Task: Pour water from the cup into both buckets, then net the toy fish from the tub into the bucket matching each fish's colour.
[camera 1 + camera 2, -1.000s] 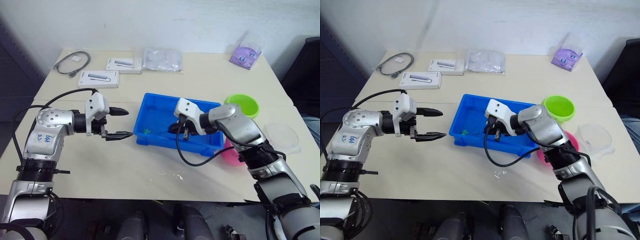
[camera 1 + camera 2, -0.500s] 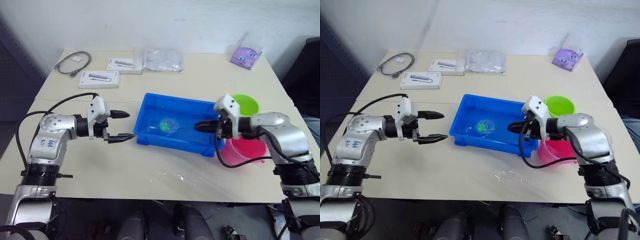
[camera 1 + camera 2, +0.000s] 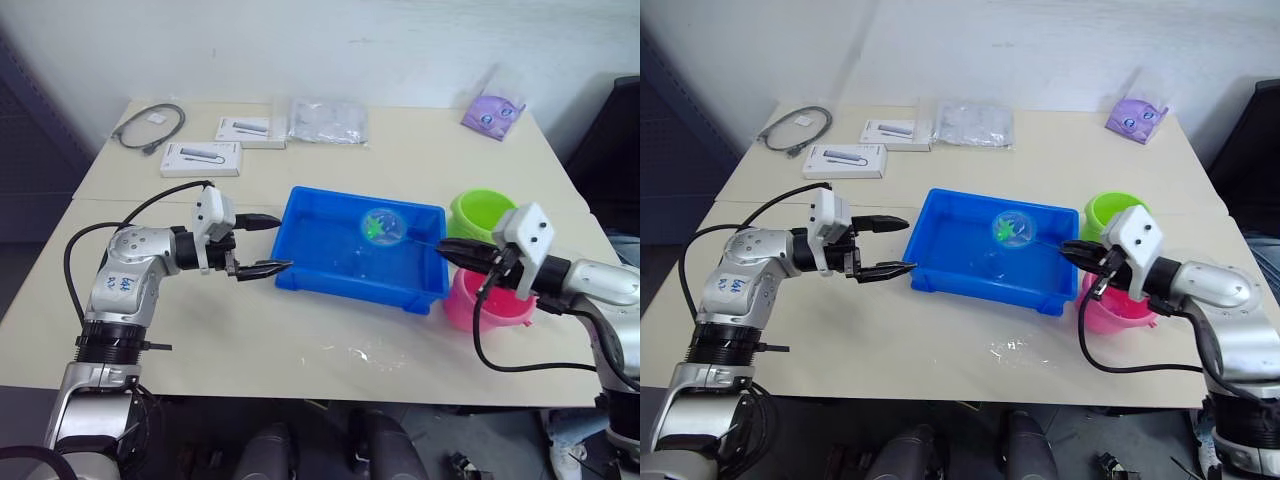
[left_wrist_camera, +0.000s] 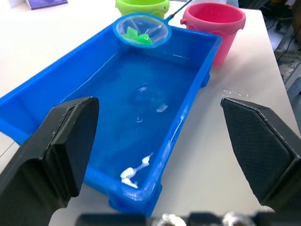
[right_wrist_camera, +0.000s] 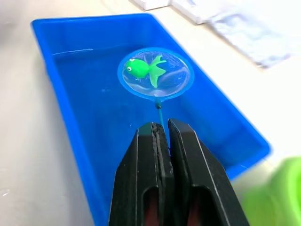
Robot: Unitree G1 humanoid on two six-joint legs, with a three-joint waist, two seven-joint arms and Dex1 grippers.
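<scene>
As before, net [image 5: 155, 74] clamped, fish [image 5: 143, 68] lifted

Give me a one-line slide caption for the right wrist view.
Right gripper shut on the net, holding a green fish over the blue tub.

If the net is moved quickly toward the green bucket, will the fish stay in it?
Probably not if jerked. The green fish lies loose on the shallow mesh of the net. The right gripper pinches only the thin handle, so the hoop may wobble.
</scene>
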